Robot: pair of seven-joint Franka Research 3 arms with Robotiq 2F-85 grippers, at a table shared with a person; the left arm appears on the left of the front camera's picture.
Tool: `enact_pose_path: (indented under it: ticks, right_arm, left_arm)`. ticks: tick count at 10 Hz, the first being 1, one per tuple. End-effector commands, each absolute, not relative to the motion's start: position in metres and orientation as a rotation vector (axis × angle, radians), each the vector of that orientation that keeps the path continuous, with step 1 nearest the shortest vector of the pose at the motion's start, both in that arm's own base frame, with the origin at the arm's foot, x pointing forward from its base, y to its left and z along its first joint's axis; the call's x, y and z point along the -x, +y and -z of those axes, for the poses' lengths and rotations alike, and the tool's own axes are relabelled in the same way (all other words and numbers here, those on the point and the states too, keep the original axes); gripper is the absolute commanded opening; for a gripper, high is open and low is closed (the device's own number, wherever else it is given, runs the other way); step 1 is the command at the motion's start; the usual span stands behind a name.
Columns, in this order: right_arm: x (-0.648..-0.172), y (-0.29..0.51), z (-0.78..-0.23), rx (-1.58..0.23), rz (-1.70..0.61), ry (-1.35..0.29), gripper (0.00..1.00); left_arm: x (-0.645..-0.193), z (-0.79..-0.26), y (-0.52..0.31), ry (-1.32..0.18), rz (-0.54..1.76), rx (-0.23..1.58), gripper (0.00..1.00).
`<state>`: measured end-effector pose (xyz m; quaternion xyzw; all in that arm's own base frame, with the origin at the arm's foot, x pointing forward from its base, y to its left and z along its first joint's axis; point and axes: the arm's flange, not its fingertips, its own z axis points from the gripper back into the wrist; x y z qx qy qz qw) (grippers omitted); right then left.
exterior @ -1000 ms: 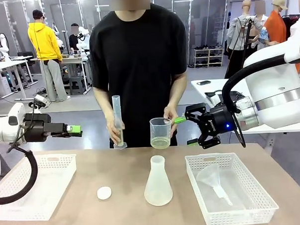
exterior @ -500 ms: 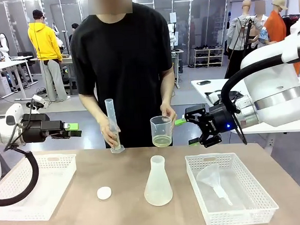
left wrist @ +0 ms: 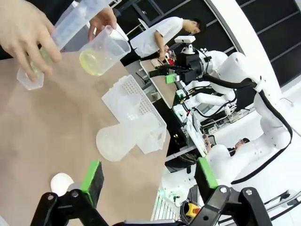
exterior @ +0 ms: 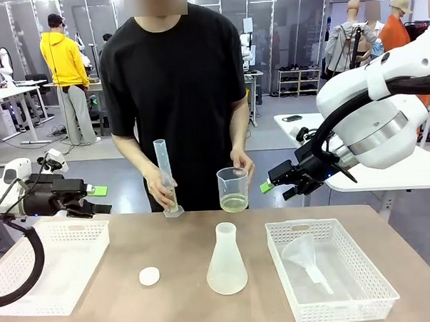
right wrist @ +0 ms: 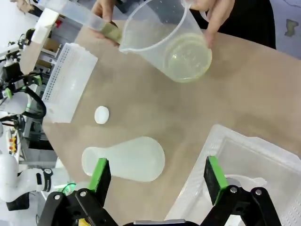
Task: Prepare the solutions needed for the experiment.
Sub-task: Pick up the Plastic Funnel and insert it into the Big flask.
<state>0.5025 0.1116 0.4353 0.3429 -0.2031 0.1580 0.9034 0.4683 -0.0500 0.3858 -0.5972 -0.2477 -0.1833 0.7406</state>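
The pale yellow solution (exterior: pixel 233 202) sits in the beaker (exterior: pixel 232 183) that the person (exterior: pixel 187 84) holds over the table (exterior: pixel 168 241)'s far edge, and with the left gripper (exterior: pixel 100 199) and right gripper (exterior: pixel 273 190) both spread wide and empty, a clumsy handover might spill it.

left arm (exterior: pixel 9 190) comes in at the left edge, mid-height, forearm about level. left hand (exterior: pixel 99 199) points toward frame centre, jaws apart, nothing between them. right arm (exterior: pixel 374 118) comes in from the upper right, elbow high, wrist dropping down-left. right hand (exterior: pixel 275 190) sits right of centre, jaws spread, empty. left wrist view: green pads (left wrist: pixel 91 176) rise from the bottom edge with a wide gap. right wrist view: same, both fingers (right wrist: pixel 214 173) well apart, gripping nothing.
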Motion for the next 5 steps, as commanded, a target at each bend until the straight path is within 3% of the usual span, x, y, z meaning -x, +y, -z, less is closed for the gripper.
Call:
enact_pose_path:
  ticks: [1,4,5]
  right_arm:
    - [-0.491,0.112,-0.439,-0.76,-0.278,-0.392,1.0]
    - [-0.498,0.112,-0.436,-0.732,-0.311,-0.404,1.0]
    - [-0.516,0.116,-0.437,-0.625,-0.564,-0.403,1.0]
  left_arm:
    - [-0.473,-0.388,-0.053,-0.572,0.409,1.304,1.0]
    - [-0.473,-0.388,-0.053,-0.572,0.409,1.304,1.0]
    - [-0.473,-0.388,-0.053,-0.572,0.409,1.304,1.0]
